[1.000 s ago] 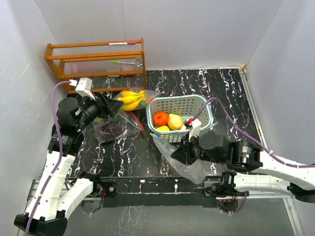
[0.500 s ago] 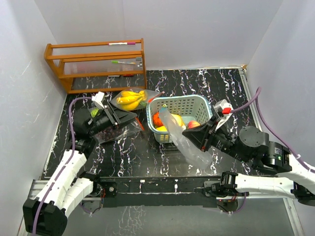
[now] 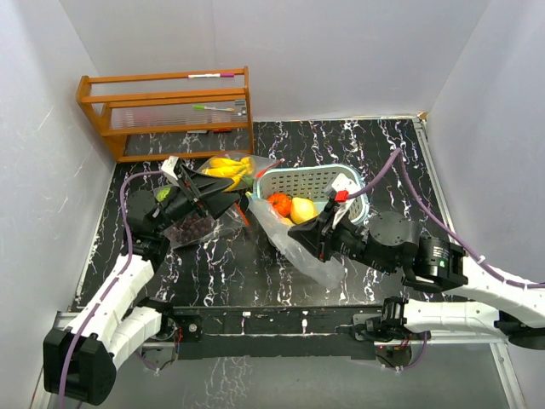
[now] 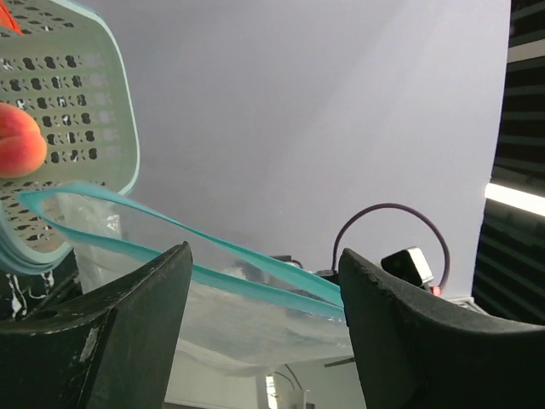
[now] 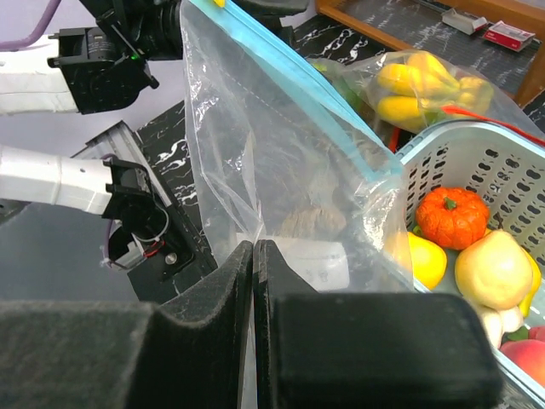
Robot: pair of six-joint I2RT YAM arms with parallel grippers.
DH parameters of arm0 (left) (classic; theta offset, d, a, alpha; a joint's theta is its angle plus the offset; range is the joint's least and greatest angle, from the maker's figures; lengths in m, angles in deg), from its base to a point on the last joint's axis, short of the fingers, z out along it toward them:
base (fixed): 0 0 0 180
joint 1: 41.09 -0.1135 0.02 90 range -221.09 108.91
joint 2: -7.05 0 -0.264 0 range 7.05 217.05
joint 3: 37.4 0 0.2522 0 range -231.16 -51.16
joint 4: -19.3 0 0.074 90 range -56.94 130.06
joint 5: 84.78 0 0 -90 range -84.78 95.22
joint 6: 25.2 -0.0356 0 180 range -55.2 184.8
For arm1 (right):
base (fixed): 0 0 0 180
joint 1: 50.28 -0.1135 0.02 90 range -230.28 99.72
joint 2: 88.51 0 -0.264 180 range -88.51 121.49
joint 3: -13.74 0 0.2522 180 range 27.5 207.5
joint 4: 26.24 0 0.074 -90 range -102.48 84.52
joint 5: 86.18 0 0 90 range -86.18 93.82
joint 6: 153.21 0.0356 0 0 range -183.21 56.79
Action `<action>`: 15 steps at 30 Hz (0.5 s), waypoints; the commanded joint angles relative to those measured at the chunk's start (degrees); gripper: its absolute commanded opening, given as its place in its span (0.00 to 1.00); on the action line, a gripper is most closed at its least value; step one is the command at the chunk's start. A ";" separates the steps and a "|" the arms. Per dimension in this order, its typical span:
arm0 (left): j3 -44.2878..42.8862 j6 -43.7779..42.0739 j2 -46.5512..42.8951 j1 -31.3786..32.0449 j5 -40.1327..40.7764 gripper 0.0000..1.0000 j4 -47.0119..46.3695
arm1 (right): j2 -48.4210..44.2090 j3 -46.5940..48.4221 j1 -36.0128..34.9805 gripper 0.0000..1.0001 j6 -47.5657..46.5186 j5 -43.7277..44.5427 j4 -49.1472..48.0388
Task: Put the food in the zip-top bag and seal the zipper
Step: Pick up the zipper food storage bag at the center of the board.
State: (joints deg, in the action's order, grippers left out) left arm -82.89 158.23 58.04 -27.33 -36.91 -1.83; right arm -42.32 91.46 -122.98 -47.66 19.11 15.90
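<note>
My right claw (image 3: 300, 232) is clamped on the zip-top bag (image 3: 317, 264), and my left claw (image 3: 238, 188) gapes apart. A black marbled table (image 3: 247, 266) lies below both, with white walls (image 3: 341, 51) beyond.

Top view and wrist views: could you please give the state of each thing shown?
bag: empty, unsealed, held up.
right claw: shut on bag.
left claw: open, at the bag's rim.
basket: holds fruit.
banana bag: filled, on table.
grape bag: filled, on table.
</note>
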 commanded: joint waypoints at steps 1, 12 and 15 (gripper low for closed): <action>-0.54 7.19 0.46 0.67 -0.18 0.68 -3.39 | -0.12 1.95 -0.20 0.08 -2.91 -1.59 -6.57; -0.48 7.91 1.24 1.56 -2.64 0.69 -1.37 | 1.54 2.47 -0.24 0.08 -5.62 -3.41 -8.06; -0.24 8.16 2.22 1.77 -3.18 0.70 -0.88 | 2.08 2.61 -0.24 0.08 -6.50 -3.42 -9.02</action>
State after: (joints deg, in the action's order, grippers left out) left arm -82.89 165.35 59.54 -26.06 -37.70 -2.80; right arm -40.59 91.46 -122.98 -51.79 16.22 11.85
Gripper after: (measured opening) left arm 0.694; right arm 0.078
